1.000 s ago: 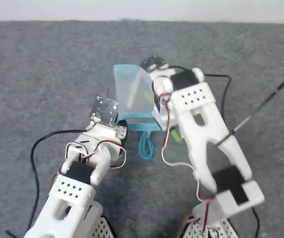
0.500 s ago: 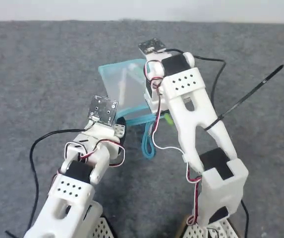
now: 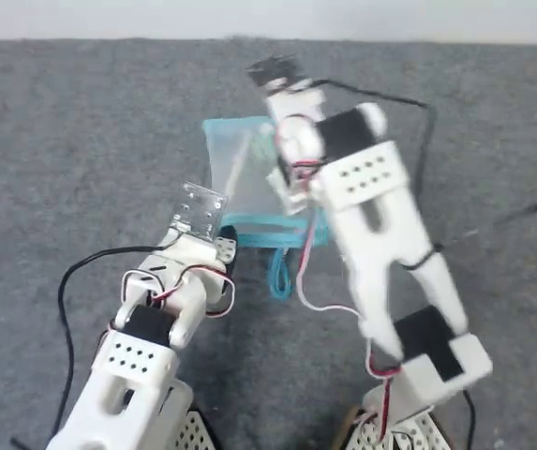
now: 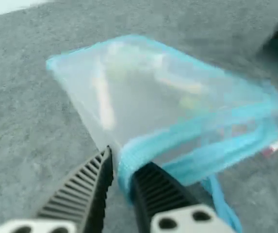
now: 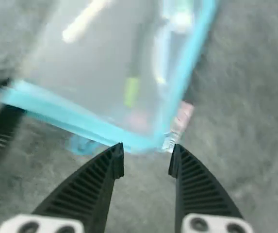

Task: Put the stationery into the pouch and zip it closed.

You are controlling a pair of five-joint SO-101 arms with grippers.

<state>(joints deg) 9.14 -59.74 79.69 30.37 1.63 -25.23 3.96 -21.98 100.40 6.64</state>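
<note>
A grey felt-covered table (image 3: 62, 141) carries two white robot arms working side by side. The right arm (image 3: 380, 216) leans out over the far side of the job. The left arm (image 3: 156, 319) reaches in from the near side.

Between them sits a translucent plastic pouch with light-blue edging (image 3: 240, 178), its near edge lifted off the felt. The left gripper (image 4: 122, 162) is clamped on the blue zip band at one near corner, pinning it. The right gripper (image 5: 146, 149) hangs at the opposite near corner, its black ribbed fingers spread to either side of the edging and gripping nothing.

The stationery lies inside the pouch: a pale white stick (image 4: 102, 97) and a short green piece (image 5: 131, 92) show through the plastic. A blue cord loop (image 3: 277, 272) trails from the near edge onto the felt. A small silvery tab (image 5: 169, 141), probably the zip pull, sits just inside the right fingers.

How far the zip is drawn cannot be told. The step appears to be zipping. To do it well, the right fingers should pinch the tab alone, not the edging, and pull straight along the band while the left keeps it taut.
</note>
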